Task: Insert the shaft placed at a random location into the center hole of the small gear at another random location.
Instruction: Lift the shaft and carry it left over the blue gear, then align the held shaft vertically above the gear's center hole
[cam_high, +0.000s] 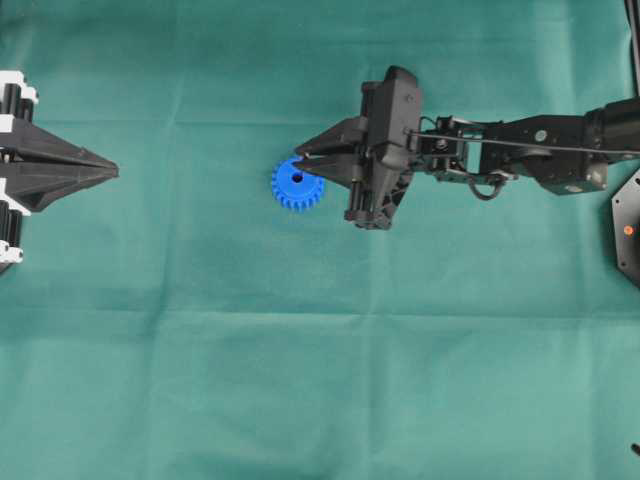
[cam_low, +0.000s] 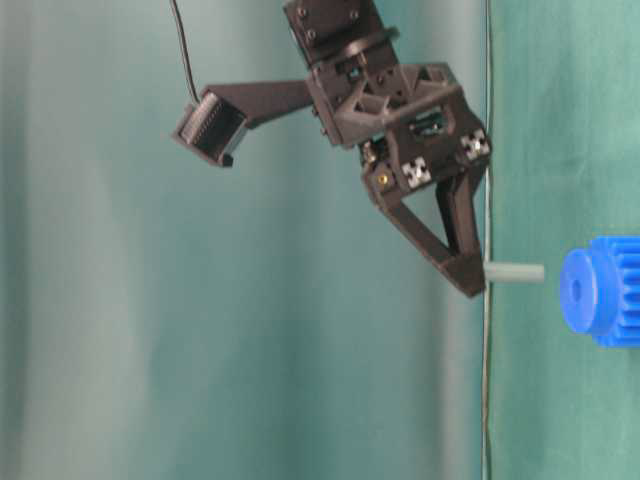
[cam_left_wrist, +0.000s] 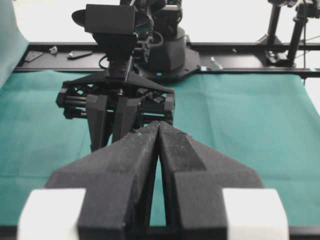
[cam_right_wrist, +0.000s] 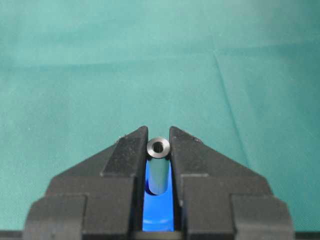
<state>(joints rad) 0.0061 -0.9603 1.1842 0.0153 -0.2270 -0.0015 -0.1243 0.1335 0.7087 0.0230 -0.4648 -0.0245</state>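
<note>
The small gear (cam_high: 297, 186) is a bright blue toothed wheel lying flat on the green cloth, its dark center hole (cam_high: 297, 177) facing up. My right gripper (cam_high: 303, 157) hangs just over the gear's edge, shut on the shaft (cam_right_wrist: 158, 165), a short silvery-grey pin pinched upright between the jaws. In the table-level view the shaft (cam_low: 515, 272) sticks out of the fingertips toward the gear (cam_low: 600, 290), with a small gap between them. In the right wrist view, blue gear (cam_right_wrist: 159, 212) shows between the jaws under the pin. My left gripper (cam_high: 112, 170) rests shut and empty at the far left.
Green cloth (cam_high: 320, 380) covers the whole table. A black mount (cam_high: 628, 230) sits at the right edge. From the left wrist view the right arm's gripper (cam_left_wrist: 117, 107) stands beyond my shut left gripper (cam_left_wrist: 158, 126), and a black rail (cam_left_wrist: 240, 47) runs along the far table edge.
</note>
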